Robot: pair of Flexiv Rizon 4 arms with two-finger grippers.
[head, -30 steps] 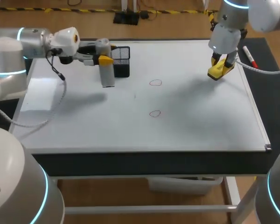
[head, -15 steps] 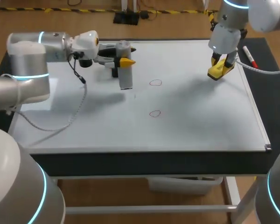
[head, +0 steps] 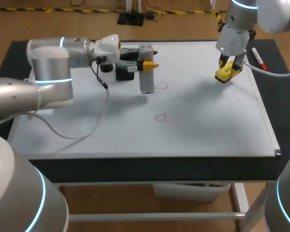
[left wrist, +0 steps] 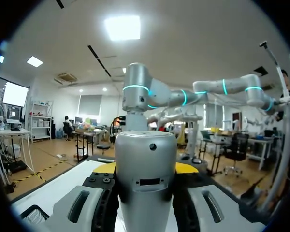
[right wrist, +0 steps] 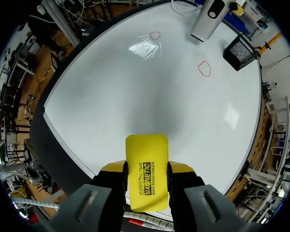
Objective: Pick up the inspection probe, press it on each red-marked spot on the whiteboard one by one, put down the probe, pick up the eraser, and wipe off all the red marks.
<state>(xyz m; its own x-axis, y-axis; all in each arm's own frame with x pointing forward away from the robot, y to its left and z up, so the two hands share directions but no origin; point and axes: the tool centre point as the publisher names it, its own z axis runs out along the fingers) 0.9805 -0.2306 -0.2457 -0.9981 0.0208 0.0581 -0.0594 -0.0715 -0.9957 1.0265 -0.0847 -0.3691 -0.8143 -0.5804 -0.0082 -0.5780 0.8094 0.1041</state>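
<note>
Holding, left: your left end effector [head: 148,64] is clamped on the inspection probe [head: 146,79], a grey cylinder hanging upright below it. From the left wrist, the probe fills the gap between the fingers, gripped on both sides.
Holding, right: your right end effector [head: 227,70] pinches the yellow eraser [head: 223,74]. From the right wrist, the eraser sits between the yellow fingertips [right wrist: 111,170] and sticks out ahead of them.
Red marks: two small red rings are drawn on the whiteboard [head: 135,135]. The far red mark [head: 161,86] lies just beside the probe's lower end, on the side toward your right end effector. You cannot tell whether the probe touches the board. The near red mark [head: 160,117] lies well apart from both end effectors.
Right arm: the eraser is over the whiteboard's far right corner, well apart from both marks.
Other things: a black mesh basket [head: 125,72] sits just behind your left end effector. A red marker pen [head: 259,59] lies on the bench's dark mat, just beside your right end effector.
</note>
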